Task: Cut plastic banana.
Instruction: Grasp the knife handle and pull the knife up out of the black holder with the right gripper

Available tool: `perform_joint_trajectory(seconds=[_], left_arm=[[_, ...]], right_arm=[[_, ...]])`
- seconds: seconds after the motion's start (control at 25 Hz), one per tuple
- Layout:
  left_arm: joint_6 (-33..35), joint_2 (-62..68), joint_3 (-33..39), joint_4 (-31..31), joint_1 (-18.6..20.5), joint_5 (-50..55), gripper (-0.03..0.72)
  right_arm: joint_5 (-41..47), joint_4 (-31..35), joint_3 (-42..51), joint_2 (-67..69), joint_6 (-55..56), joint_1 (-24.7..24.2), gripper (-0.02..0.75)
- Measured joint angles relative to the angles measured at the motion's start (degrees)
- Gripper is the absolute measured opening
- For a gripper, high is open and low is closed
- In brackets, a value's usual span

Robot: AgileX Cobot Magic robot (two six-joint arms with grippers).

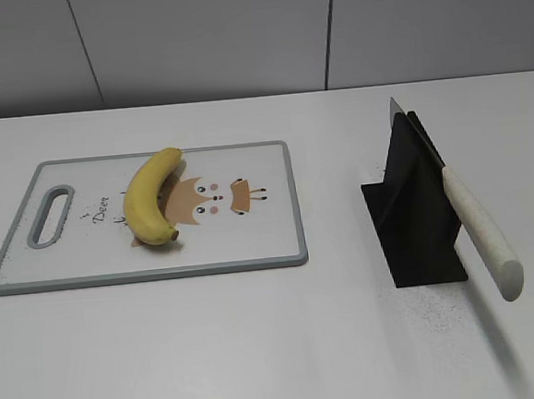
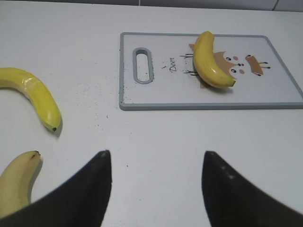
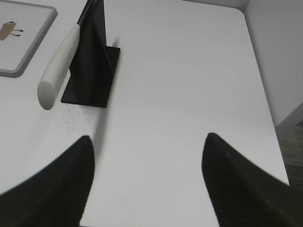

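Both arms hang above the worktop (image 1: 280, 365) and neither is holding anything. The left fingers (image 2: 156, 189) are spread wide apart with bare worktop showing between them. Well ahead of them, and a little toward the right finger, the plastic banana (image 2: 211, 60) lies whole on the cutting board (image 2: 156, 97), resting over the printed deer face, its curve bowed toward the board's handle slot (image 2: 141, 65). In the exterior view the same banana (image 1: 151, 197) lies on the left half of the board, brown stem tip at the near end. Off beyond the left finger, two more bananas lie on the worktop: one (image 2: 37, 94) farther out, one (image 2: 16, 182) just beside that finger's tip.

Over on the other side, the right fingers (image 3: 149, 182) also stand wide apart, nothing between them. Ahead and past the left finger stands the black knife stand (image 3: 92, 61), with the knife (image 1: 462, 207) slotted in it, its pale handle (image 3: 57, 66) slanting down toward the fingers, well clear of them.
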Motion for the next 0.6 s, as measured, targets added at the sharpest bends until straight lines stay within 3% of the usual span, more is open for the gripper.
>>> perform_joint_trajectory(seconds=[0.6], left_arm=[[0.0,0.0,0.0,0.0,0.0,0.0,0.589]], right_arm=[[0.0,0.0,0.0,0.0,0.1,0.0,0.538]])
